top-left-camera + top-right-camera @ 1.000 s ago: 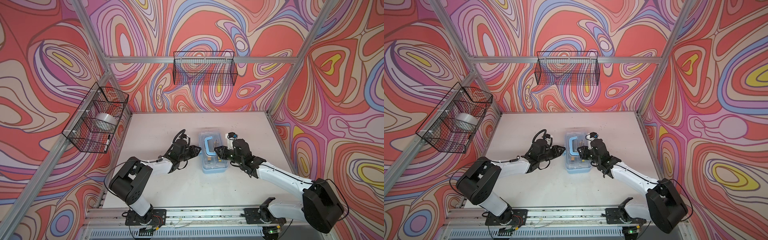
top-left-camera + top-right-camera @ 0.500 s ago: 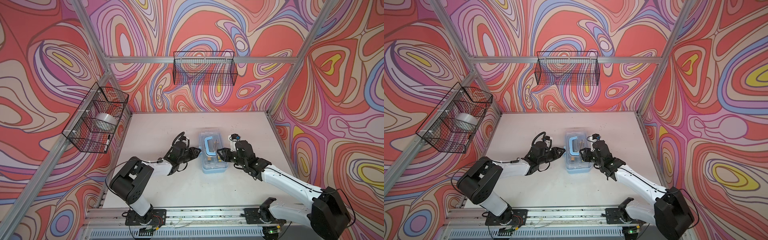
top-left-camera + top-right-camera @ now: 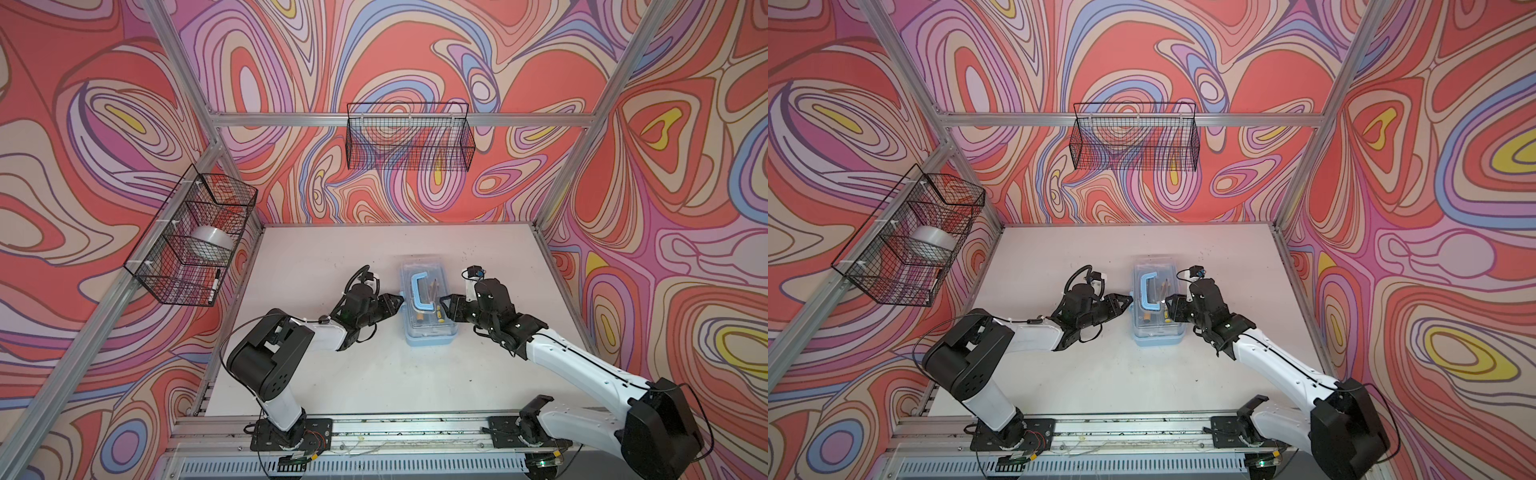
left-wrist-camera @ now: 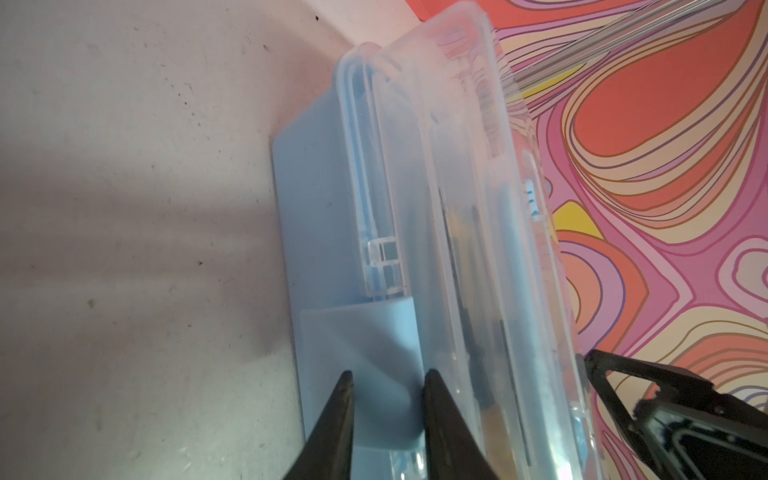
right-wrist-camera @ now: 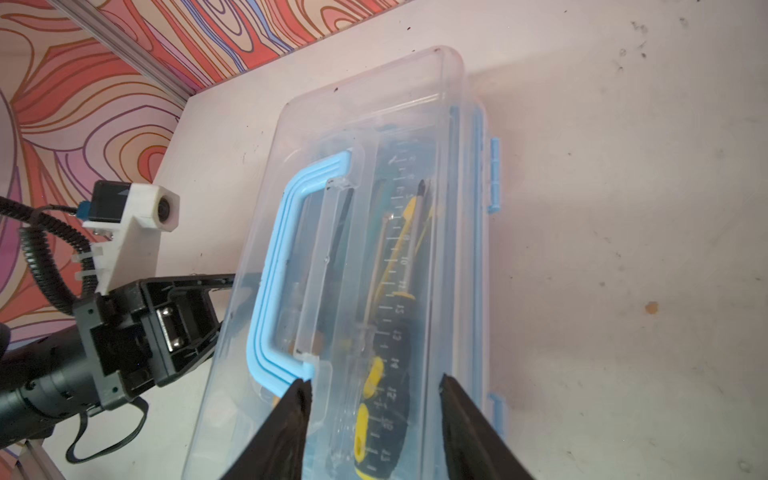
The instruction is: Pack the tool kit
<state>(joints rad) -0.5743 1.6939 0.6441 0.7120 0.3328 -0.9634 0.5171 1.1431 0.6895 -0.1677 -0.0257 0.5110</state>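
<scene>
Carefully: left gripper, narrowly parted, sits at the tool kit latch. I want the spread right gripper pressing the lid flat.

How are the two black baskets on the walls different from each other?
The side basket hangs on the left wall, while the back basket hangs on the far wall. The side basket is split into sections, but the back basket is one long space. The side basket holds a whitish roll and a marker. Nothing shows inside the back basket. Both are made of black wire and fixed up on the walls.
</scene>
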